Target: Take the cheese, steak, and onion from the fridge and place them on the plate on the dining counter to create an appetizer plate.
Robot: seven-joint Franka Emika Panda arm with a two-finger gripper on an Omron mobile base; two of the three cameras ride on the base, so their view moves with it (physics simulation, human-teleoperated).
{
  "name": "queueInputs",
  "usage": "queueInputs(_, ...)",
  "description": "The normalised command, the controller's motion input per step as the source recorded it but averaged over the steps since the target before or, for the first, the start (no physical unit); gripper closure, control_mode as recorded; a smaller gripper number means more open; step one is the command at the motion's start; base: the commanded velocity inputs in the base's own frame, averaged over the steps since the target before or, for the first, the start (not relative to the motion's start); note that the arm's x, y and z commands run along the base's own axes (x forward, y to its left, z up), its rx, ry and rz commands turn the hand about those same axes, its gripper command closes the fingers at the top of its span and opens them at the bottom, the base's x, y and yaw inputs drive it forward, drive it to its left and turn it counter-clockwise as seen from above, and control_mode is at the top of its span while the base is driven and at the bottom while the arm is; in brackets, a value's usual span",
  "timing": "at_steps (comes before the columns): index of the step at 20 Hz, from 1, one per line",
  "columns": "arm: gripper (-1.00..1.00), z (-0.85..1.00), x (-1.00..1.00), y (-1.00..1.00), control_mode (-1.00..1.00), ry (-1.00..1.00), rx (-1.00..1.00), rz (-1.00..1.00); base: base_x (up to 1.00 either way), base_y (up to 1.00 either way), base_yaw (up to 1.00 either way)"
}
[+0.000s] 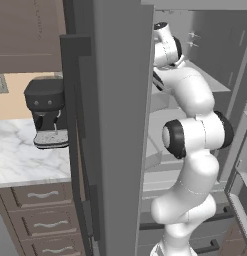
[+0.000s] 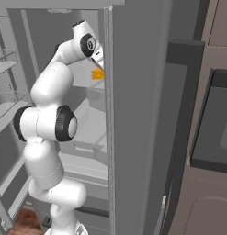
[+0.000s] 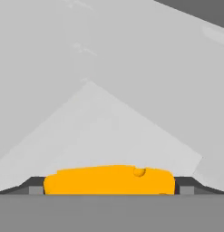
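Arm reaching into fridge (image 2: pixel 133 114) — gripper (image 3: pixel 109 190) spread wide, cheese (image 3: pixel 109 180) between fingertips (image 3: pixel 36 186) (contact unclear), on pale shelf (image 3: pixel 109 131).

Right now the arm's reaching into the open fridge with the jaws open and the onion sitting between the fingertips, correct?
Not the onion. The hand view shows the yellow-orange cheese between the fingertips of the gripper, jaws open. The rest holds: the arm is reaching into the open fridge, with the cheese visible there in the right base view.
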Motion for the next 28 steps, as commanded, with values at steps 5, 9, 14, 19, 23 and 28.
queueInputs(5, -1.00, -0.11, 0.00, 0.08, -1.00, 0.01, 0.00, -0.12, 0.00, 0.00, 0.00)
queueInputs(9, -1.00, -0.19, 0.00, 0.20, -1.00, 0.00, 0.00, -0.09, 0.00, 0.00, 0.00)
queueInputs(14, 1.00, -0.23, 0.14, 0.26, -1.00, 0.00, 0.00, -0.08, 0.00, 0.00, 0.00)
queueInputs(19, 1.00, -0.05, 0.13, 0.04, -1.00, -0.02, 0.00, -0.01, 0.00, 0.00, 0.00)
queueInputs(23, 1.00, -0.31, -0.14, 0.00, -1.00, -0.11, 0.00, 0.00, 0.00, 0.00, 0.00)
queueInputs(28, 1.00, -0.69, -0.57, -0.10, -1.00, -0.24, 0.00, 0.00, 0.00, 0.00, 0.00)
